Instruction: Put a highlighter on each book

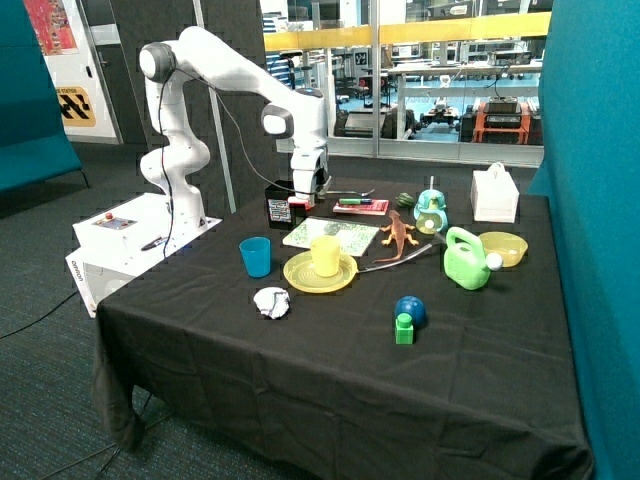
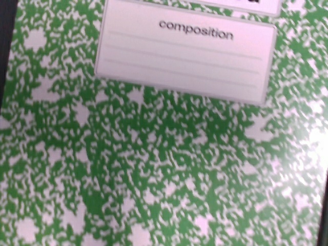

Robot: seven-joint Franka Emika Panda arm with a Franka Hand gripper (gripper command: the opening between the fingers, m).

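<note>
where the black cloth [image 1: 300,380] covered the table, it hung over the near edge in folds, and grey carpet lay around it, with a teal wall close along one side and glass panes behind looking into a workshop. the white arm rose from a white base box [image 1: 130,235] beside the table's far corner and bent down so that the gripper [image 1: 305,200] hung low over the far end of the green speckled book [image 1: 330,235]. whether it was open, or had anything in it, could not be told: the wrist view showed only the book's cover [image 2: 154,169], filling the picture, with a pale label reading "composition" [image 2: 195,29]. the green speckled book lay flat near the middle of the table, its near edge beside the yellow plate [image 1: 300,278], which carried a yellow cup [image 1: 326,255]. the red-pink book [image 1: 362,208] lay just behind it toward the glass, and a dark pen-like thing with a green part [image 1: 355,201] rested on top of it; it was too small to say more.

a black box [image 1: 279,205] stood beside the gripper near the far edge. a blue cup [image 1: 256,256] and a crumpled white ball [image 1: 271,302] sat toward the arm's side; an orange lizard toy [image 1: 400,235], a green watering can [image 1: 465,260], a yellow bowl [image 1: 505,245] and a white carton [image 1: 495,195] crowded the teal-wall side. a blue ball [image 1: 411,309] and a green block [image 1: 404,329] stood alone in the wide bare stretch of cloth toward the near edge.
</note>
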